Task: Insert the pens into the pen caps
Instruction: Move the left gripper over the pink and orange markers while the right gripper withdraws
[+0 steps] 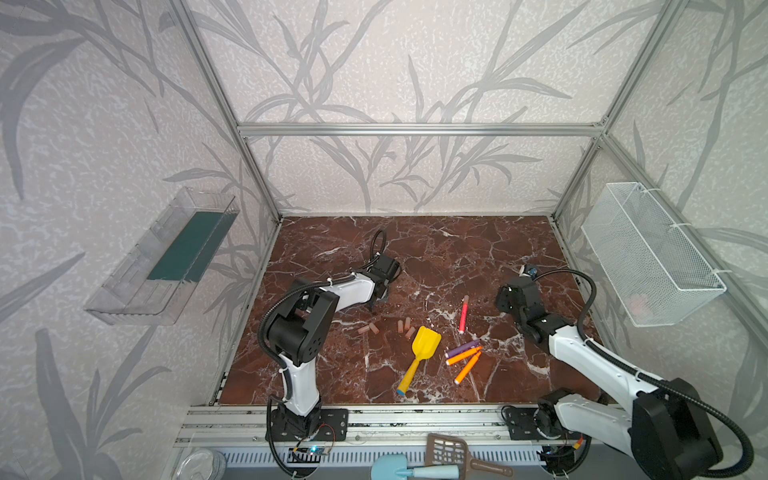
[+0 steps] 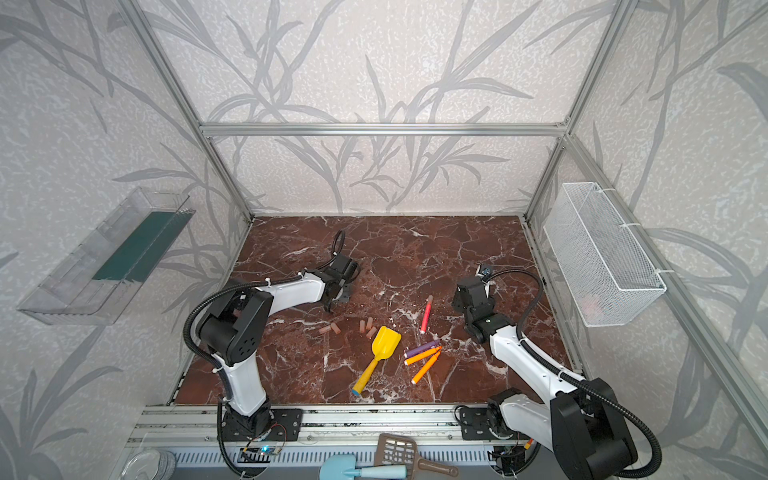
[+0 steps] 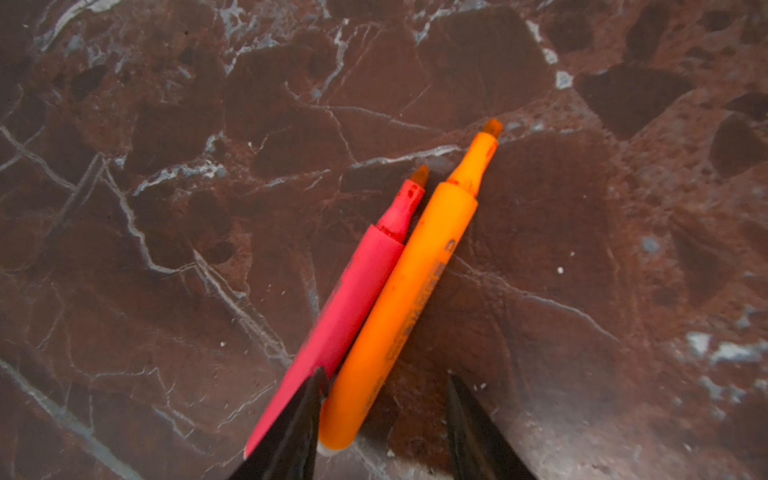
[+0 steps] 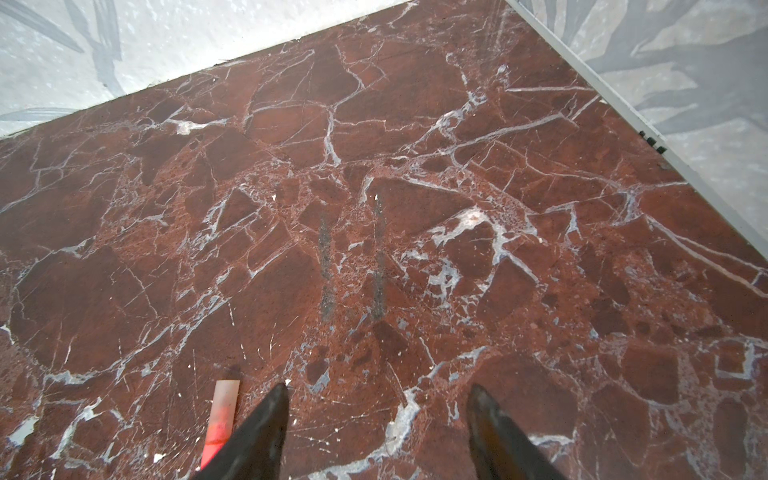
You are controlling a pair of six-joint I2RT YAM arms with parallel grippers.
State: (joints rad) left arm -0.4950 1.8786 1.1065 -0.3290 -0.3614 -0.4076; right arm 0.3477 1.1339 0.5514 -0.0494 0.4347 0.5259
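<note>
Looking across the red marble desk (image 1: 457,249). Finding the left gripper (image 3: 384,376) low over its left half, about midway between far and near edges, with jaws part-way apart, clamping nothing yet and bracketing the white tail of an orange pen (image 3: 407,291). Seeing one fingertip (image 3: 299,415) riding on or just above the seam with the red-pink pen (image 3: 353,291) lying flush against that orange one, both nibs bare and pointing away from the wrist. Finding the right gripper (image 4: 380,390) poised over bare marble toward the right edge, wide and empty. Passing a yellow toy shovel (image 1: 424,343) near the middle of the near edge, blade toward the centre. Counting, between shovel and right edge, a purple pen (image 1: 463,348) and two more orange pens (image 1: 464,355) in a loose fan. Spotting a second red-pink pen (image 1: 463,318) just beside the right gripper, apparently already wearing a cap (image 4: 227,392). Counting five loose pen caps (image 1: 400,325) around the desk's centre, a pair and a trio.

Risking, on closing, a pinch on both touching pens, or a sideways shove of the red-pink one, through that fingertip sitting on the seam. Risking too a droop or swivel of the orange pen from so rearward a hold, spoiling its line-up with a tiny, light cap likely to skid or roll under any off-centre push.
</note>
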